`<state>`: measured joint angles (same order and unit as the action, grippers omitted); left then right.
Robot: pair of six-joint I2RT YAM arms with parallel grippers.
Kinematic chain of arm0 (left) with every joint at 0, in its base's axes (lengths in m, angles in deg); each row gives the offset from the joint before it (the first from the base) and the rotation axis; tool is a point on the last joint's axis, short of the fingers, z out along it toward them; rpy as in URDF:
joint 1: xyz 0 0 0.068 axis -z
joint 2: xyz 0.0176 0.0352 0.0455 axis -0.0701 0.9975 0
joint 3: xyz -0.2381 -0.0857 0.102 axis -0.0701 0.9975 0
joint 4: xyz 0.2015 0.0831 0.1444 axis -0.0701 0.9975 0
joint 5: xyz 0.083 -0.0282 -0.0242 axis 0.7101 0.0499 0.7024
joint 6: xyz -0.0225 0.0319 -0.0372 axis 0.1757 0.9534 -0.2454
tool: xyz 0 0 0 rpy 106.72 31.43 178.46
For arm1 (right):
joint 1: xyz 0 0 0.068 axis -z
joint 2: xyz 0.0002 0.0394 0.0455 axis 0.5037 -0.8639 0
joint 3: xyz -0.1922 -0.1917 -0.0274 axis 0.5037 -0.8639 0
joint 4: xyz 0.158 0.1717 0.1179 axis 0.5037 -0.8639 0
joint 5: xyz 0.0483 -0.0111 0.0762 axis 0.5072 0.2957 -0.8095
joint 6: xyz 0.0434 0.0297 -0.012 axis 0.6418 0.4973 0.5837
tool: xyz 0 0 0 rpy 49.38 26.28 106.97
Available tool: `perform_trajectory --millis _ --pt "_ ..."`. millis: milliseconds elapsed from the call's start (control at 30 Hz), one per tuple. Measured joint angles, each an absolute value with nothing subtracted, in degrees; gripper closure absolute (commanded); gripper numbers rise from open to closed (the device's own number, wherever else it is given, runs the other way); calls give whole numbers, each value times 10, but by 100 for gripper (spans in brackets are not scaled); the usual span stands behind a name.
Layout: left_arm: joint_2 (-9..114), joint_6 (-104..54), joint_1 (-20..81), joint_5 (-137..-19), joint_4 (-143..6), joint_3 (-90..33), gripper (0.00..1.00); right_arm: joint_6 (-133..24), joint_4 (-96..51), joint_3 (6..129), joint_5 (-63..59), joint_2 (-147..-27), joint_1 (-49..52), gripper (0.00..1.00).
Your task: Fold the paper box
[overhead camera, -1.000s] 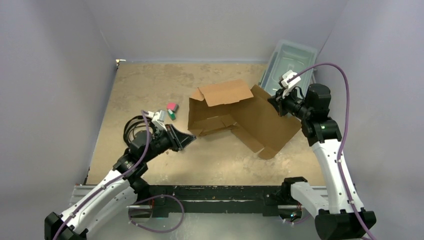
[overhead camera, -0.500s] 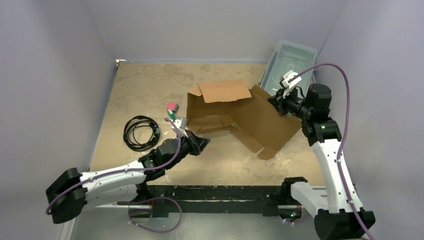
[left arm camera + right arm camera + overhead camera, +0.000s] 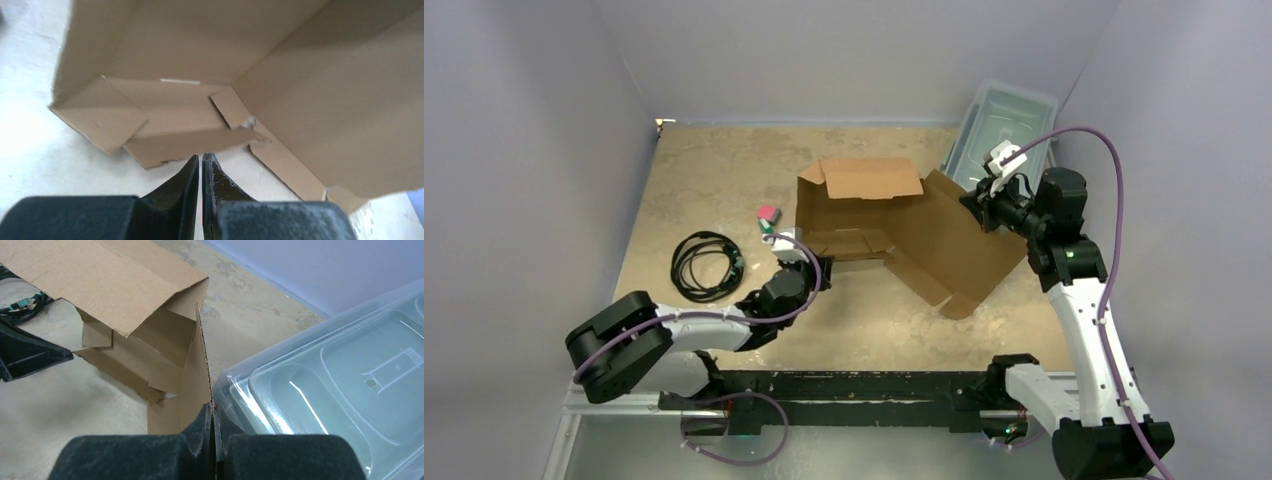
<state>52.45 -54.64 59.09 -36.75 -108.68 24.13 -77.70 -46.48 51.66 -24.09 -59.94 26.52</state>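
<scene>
The brown cardboard paper box (image 3: 894,225) lies half-formed at mid-table, its rear panel and top flap raised and a large panel sloping to the right. My right gripper (image 3: 976,205) is shut on the edge of that panel; the right wrist view shows the corrugated edge (image 3: 202,350) pinched between the fingers (image 3: 212,415). My left gripper (image 3: 822,268) is shut and empty, low over the table just before the box's front flaps (image 3: 190,145), with its tips (image 3: 201,159) close to the flap edge.
A clear plastic lidded bin (image 3: 1002,125) stands at the back right, right behind the held panel (image 3: 350,380). A coiled black cable (image 3: 704,262) lies at the left. A small pink and green object (image 3: 767,218) sits left of the box.
My left arm has stretched forward and right, lowering its shut gripper to the box's front flaps. The box's left part shifted slightly back. The right arm has not moved.
</scene>
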Motion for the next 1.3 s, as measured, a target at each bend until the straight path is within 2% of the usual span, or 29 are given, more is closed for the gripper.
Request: perform_trajectory --millis 233,633,833,1133,1300 --pt "580 -548 527 -394 -1129 241 96 -777 -464 516 -241 -599 265 100" --pt "665 -559 512 -439 -1154 278 97 -785 -468 517 -251 -599 266 100" --pt "641 -556 491 -460 -1139 283 95 -809 -487 525 -263 -595 266 100" --pt "479 -533 490 -524 -1011 258 77 -820 -528 549 -266 -593 266 100" --pt "343 -538 490 -563 -907 256 56 -824 -532 549 -263 -590 266 100"
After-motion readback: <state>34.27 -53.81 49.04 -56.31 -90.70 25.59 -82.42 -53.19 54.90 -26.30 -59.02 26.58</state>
